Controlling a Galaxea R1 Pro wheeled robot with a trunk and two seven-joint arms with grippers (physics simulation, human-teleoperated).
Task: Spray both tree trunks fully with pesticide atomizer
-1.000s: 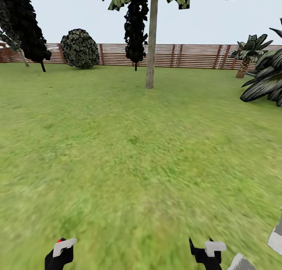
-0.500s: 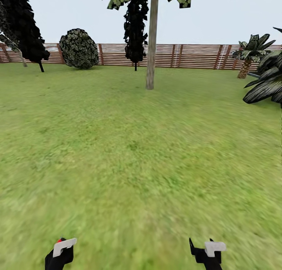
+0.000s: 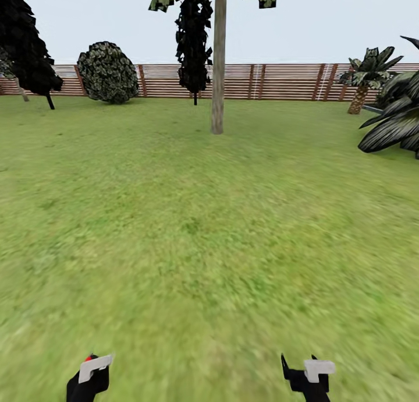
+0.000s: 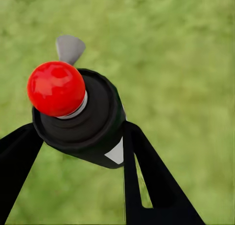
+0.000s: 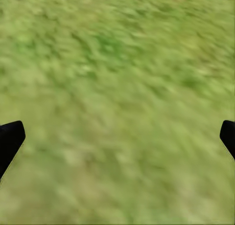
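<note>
Nearest, at the head view's lower edge: left gripper (image 4: 78, 137) pinched on the pesticide atomizer (image 4: 81, 120), black fingers (image 4: 147, 186) flanking its dark round body, red tip (image 4: 56, 88) out front. Right gripper (image 5: 117, 137) spread wide, holding nothing, above blurry grass floor (image 3: 198, 244). Probably light, rigid, smooth-sided; likely to slip or twist unless squeezed across the body's middle, below the cap, clear of the nozzle. Farther off, well apart: tree trunk (image 3: 217, 70), straight, bare, no white specks visible. Beyond: round bush (image 3: 108, 73), slatted fence (image 3: 279, 81), palm (image 3: 364, 76) at right.
</note>
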